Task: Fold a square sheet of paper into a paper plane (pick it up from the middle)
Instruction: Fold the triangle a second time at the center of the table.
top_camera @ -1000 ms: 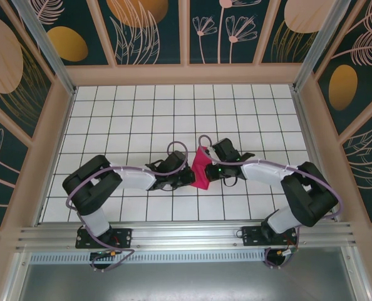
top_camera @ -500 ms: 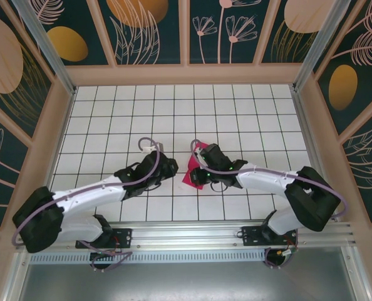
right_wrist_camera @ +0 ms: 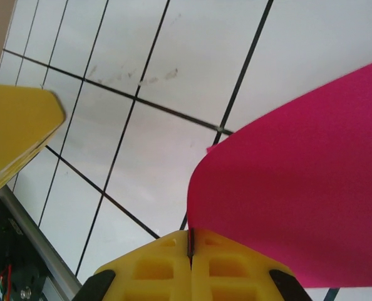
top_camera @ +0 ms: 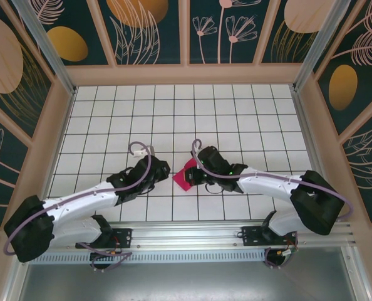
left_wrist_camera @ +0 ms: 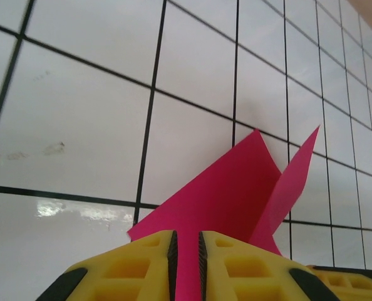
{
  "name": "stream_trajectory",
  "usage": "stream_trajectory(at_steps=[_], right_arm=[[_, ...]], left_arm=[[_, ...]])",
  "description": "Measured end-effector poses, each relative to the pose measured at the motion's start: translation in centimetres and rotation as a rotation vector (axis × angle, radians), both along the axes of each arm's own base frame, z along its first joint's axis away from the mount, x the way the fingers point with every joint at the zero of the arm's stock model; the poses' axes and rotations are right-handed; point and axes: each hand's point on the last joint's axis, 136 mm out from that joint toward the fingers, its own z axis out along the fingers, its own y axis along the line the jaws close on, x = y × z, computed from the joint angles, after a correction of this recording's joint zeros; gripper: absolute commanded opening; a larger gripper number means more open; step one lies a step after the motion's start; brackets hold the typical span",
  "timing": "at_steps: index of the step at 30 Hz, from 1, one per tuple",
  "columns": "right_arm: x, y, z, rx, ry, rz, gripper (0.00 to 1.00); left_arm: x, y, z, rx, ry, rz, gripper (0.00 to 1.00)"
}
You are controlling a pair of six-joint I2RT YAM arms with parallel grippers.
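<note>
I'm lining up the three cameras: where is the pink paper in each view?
Top external: pink paper just below centre.
Left wrist: pink paper lower centre-right, above the left pincer.
Right wrist: pink paper across the right half, clamped in the right pincer.
Shared landmark: the white tiles with black lines.

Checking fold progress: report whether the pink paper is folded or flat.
Folded: the pink paper shows two flaps angled apart along a crease.
</note>
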Motion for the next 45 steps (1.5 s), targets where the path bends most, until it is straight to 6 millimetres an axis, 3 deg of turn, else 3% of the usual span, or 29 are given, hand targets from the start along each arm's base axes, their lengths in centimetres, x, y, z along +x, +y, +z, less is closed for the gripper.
stream_trajectory(at_steps=[6,13,15,19,28,40,45], right_arm=[[-0.9,-0.8,-1.7,-0.023,0.042,-0.012,0.00],[-1.1,-2.2,-3.4,-0.033,0.092,-0.054,0.00],[-1.0,-2.5,-3.6,-0.030,0.102,-0.067,0.00],[-0.9,-2.7,-3.7,-0.023,0.107,-0.070,0.00],[-0.5,-2.9,-3.7,-0.016,0.106,-0.078,0.00],[0.2,-5.9,-5.8,-0.145,0.111,-0.071,0.00],[1.0,-5.7,-5.7,-0.179,0.085,-0.032,0.00]], left_arm=[[-0.8,-2.8,-3.2,-0.029,0.100,-0.105,0.11],[-1.8,-4.5,-5.5,-0.071,0.177,-0.175,0.13],[-2.1,-5.1,-6.5,-0.074,0.209,-0.201,0.08],[-2.6,-5.8,-8.0,-0.076,0.263,-0.227,0.08],[-2.3,-6.1,-9.1,-0.043,0.291,-0.220,0.07],[-2.2,-6.1,-9.4,-0.019,0.285,-0.233,0.07],[-2.0,-6.3,-9.4,-0.016,0.280,-0.240,0.07]])
